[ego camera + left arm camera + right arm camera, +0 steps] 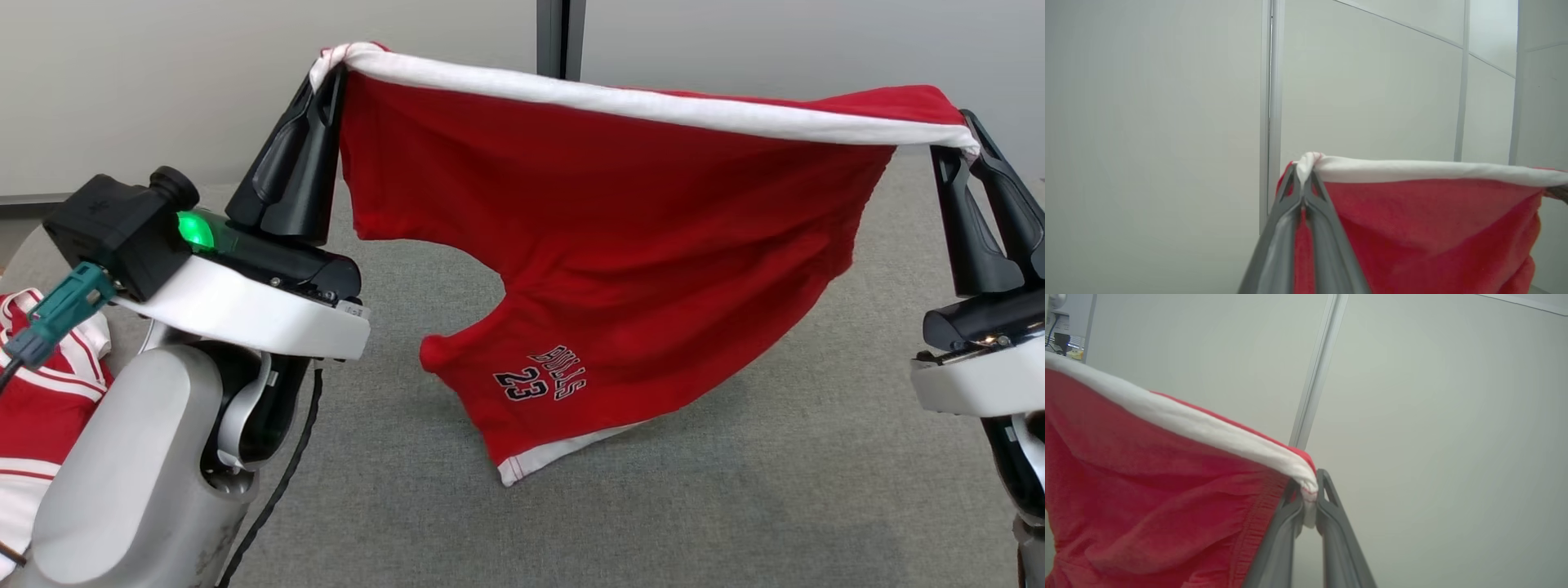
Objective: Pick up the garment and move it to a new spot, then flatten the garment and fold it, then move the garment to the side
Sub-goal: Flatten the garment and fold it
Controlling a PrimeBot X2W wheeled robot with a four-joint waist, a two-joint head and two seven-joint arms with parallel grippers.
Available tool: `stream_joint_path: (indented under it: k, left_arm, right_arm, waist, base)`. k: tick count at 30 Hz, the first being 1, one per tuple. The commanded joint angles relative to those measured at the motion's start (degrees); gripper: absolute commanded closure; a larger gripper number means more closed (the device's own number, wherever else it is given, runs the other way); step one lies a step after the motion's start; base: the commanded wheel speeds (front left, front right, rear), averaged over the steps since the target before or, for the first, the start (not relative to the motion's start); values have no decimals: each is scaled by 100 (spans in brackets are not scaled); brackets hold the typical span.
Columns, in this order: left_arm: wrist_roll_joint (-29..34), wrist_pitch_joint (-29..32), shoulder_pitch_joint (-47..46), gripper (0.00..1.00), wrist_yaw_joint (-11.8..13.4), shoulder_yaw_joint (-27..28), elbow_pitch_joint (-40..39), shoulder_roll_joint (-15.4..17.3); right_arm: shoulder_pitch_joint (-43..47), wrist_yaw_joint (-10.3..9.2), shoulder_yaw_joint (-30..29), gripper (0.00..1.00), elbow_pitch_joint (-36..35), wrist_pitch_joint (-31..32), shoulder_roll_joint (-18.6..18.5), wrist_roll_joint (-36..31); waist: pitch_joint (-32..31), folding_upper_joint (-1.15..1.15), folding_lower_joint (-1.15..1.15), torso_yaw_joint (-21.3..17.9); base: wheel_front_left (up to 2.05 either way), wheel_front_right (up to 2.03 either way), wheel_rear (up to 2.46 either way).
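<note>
A pair of red shorts (604, 237) with white side stripes and "BULLS 23" print hangs stretched in the air between both grippers. My left gripper (331, 69) is shut on the left end of one white side stripe, and in the left wrist view the left gripper (1303, 179) pinches the white band of the shorts (1421, 228). My right gripper (963, 135) is shut on the right end; in the right wrist view the right gripper (1309, 488) clamps the band of the shorts (1151, 482). The lower leg hangs clear above the grey table (694, 506).
A second red-and-white garment (37, 400) lies at the table's left edge behind my left arm. A pale wall with a dark vertical post (560, 37) stands beyond the table. Open grey surface lies under and in front of the hanging shorts.
</note>
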Motion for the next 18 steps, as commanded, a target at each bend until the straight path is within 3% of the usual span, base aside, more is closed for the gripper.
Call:
stream_joint_path:
  k: [1,4,10,18]
  left_arm:
    - [32,41,-64,100,38,24,-48,54]
    - [9,101,-111,100,64,11,-151,51]
    - [-163,184,-651,100,-191,-54,312,-81]
    - [-202,-135,-2392,100,-633,118,1882,-355]
  right_arm:
    - [-47,-2,-35,100,-38,62,-32,47]
    - [-79,-3,-87,100,-36,188,-33,185]
    - [-519,-2,-139,100,281,197,47,438]
    - [-2427,-3,102,100,1397,-124,129,649]
  waist:
    - [17,0,0,-3]
    - [85,0,0,-15]
    - [473,0,0,-29]
    - [1197,0,0,-157]
  base:
    - [0,0,0]
    - [0,0,0]
    - [0,0,0]
    - [0,0,0]
